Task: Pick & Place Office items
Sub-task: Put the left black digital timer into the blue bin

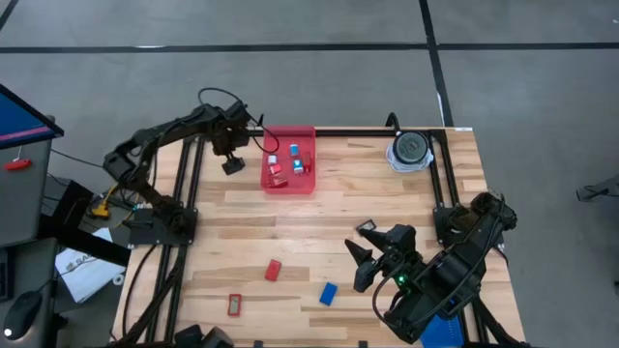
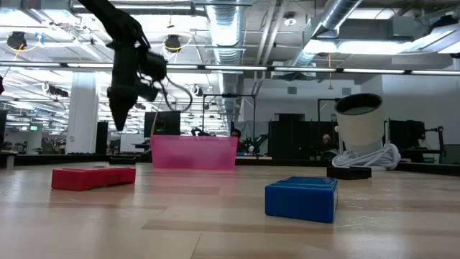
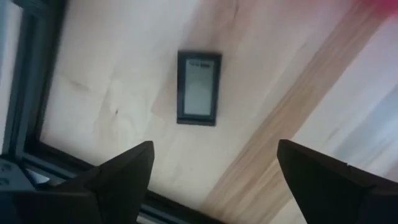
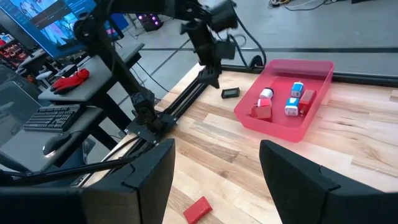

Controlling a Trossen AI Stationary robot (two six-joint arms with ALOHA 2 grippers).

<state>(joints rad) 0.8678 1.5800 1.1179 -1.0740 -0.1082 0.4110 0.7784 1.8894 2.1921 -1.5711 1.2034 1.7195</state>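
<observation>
Left claw (image 3: 211,180) open above flat black rectangle (image 3: 198,87), pale face, lying on table (image 3: 124,74).

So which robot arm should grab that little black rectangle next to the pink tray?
Left. The left gripper hangs open right above the black rectangle, beside the pink tray. The right gripper waits far across the table, near the blue block.
</observation>
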